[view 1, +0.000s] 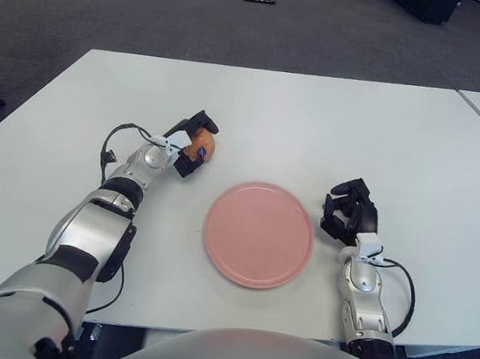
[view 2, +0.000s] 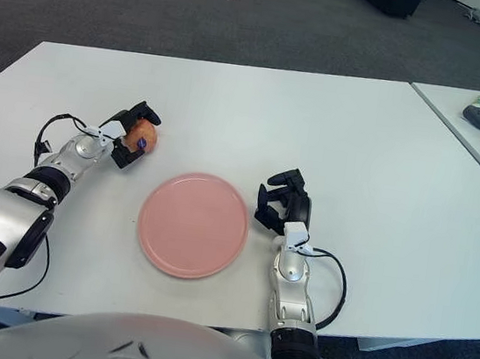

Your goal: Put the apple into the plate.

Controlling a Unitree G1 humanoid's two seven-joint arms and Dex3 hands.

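White table (view 1: pixel 319 119), grey carpet; left hand (view 1: pixel 184 145) fingers grasp apple (view 1: pixel 204 146); right hand (view 1: pixel 350 214) seemingly clenched.

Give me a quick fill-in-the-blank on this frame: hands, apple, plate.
1. The left hand has its fingers closed around the ____.
2. The pink plate holds ____.
3. The apple lies to the plate's ____ side, farther from the robot.
4. The idle right hand shows beside the plate's ____ edge.

Missing words: apple; nothing; left; right
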